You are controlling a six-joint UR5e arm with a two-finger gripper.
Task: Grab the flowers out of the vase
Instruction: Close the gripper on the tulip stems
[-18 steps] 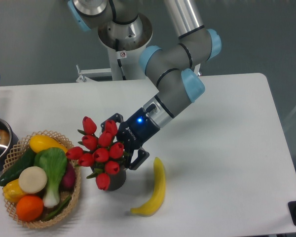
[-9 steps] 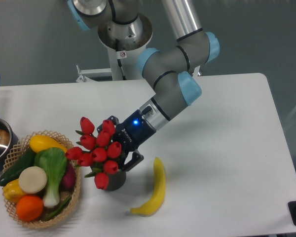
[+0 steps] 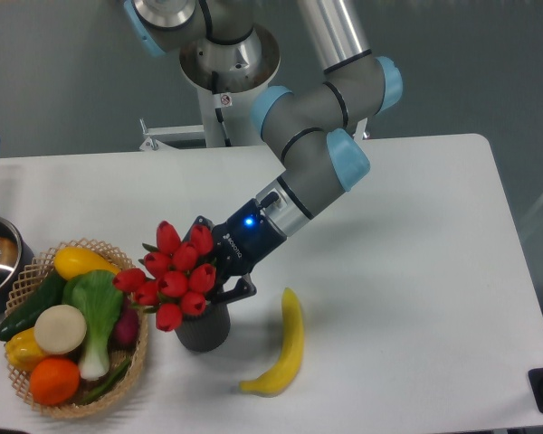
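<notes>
Above the vase (image 3: 203, 327), the gripper (image 3: 219, 274) clamps the flowers (image 3: 169, 274), buds tilted up-left toward the basket (image 3: 134, 357).

Bright red flowers (image 3: 174, 276) with dark green leaves, sitting over a dark grey vase (image 3: 204, 327). The gripper (image 3: 219, 271) is black, a small blue light glowing on it, below a grey arm (image 3: 312, 154) with pale blue caps. A yellow banana (image 3: 286, 348) lies on the white table (image 3: 416, 271). The tan woven basket (image 3: 36, 271) holds yellow, green, white, orange and purple produce.

Bright, even light; soft shadows
</notes>
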